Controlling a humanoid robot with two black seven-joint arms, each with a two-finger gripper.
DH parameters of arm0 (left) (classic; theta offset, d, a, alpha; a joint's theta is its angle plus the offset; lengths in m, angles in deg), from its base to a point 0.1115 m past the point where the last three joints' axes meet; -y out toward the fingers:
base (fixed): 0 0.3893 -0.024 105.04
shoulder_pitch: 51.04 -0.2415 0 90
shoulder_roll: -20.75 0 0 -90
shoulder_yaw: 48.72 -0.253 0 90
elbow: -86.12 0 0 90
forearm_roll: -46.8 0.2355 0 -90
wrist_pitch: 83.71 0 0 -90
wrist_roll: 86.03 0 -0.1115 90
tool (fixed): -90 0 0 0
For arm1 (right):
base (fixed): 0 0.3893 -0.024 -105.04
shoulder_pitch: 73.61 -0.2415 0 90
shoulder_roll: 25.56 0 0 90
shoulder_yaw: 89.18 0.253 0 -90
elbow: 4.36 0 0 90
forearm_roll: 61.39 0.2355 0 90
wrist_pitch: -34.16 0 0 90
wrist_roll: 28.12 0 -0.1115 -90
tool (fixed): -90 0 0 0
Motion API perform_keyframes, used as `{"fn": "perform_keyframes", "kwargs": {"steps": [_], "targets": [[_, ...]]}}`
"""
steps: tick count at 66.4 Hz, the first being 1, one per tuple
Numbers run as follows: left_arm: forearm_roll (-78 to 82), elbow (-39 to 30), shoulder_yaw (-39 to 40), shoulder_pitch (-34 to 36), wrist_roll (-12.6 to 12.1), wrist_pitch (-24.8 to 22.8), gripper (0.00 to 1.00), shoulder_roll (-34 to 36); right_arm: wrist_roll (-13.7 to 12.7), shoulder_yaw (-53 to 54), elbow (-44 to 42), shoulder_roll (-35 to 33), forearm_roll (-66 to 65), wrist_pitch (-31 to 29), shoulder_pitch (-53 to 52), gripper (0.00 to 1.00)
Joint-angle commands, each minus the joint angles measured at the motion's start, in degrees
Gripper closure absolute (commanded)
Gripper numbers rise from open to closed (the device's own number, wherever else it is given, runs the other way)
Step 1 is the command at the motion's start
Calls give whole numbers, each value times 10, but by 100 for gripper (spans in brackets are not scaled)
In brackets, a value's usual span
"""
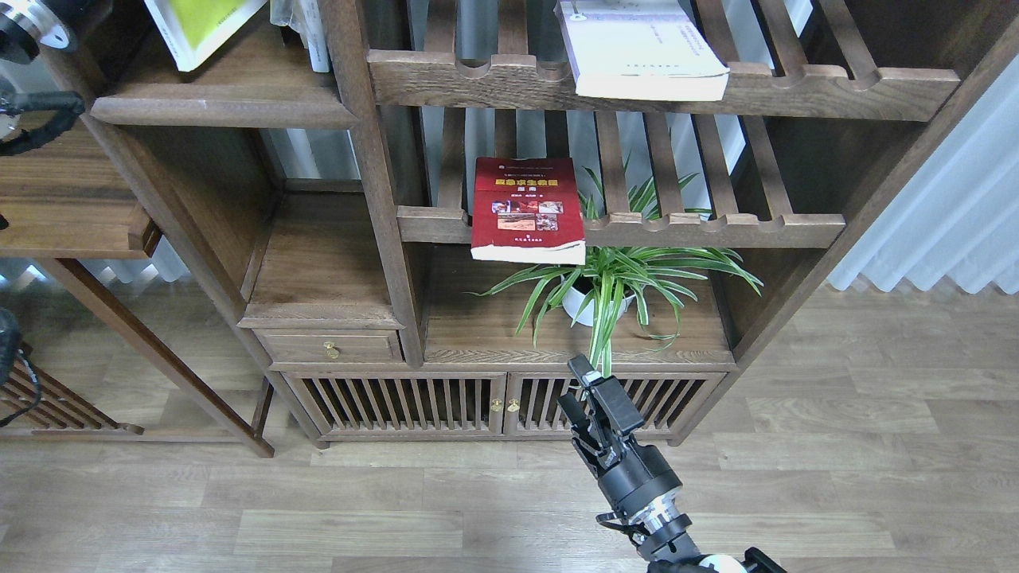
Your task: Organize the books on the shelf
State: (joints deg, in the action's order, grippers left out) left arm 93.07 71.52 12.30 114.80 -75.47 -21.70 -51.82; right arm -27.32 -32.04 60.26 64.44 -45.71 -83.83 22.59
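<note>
Nearest the camera, the right gripper (579,390) reaches up from the lower edge of the head view on its black arm, tilted slightly leftward, its two fingers standing a little apart with a narrow gap between them and nothing held. It hangs in front of the slatted cabinet doors (446,402), free of the furniture. Directly above it and a bit to the right stands a spider plant (617,278) in a white pot (585,306) on a flat board. Above and just left of the gripper, the dark red book (525,208) with small photos on its cover lies face-up on the lower slatted rack (716,229), its bottom edge hanging over the notched front rail. Higher up and to the right, the pale white-lavender book (641,52) lies on the upper slatted rack (836,87), also jutting over the rail. Far up and to the left, the yellow-green book (199,24) rests tilted on the solid shelf (231,99), cut off by the frame's top edge. The left gripper cannot be made out; only dark parts show at the left edge.
</note>
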Motion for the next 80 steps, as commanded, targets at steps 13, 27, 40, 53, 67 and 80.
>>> {"fn": "perform_keyframes", "kwargs": {"steps": [13,27,40,53,67,80], "targets": [[-2,44,-10,26,-6,0,98,-11,-1,10,16,0,4,0,7,1],[-2,46,-23,32,-7,0,98,-12,-1,10,20,0,7,0,14,1],[-2,46,-25,33,-7,0,98,-12,-1,10,24,0,8,0,24,1],[-3,44,-24,33,-7,0,98,-13,-1,11,24,0,8,0,30,1],[-3,44,-24,31,-6,0,98,-11,-1,10,25,0,8,0,36,1],[-14,45,-27,27,-6,0,98,-10,-1,11,25,0,12,0,36,1]]}}
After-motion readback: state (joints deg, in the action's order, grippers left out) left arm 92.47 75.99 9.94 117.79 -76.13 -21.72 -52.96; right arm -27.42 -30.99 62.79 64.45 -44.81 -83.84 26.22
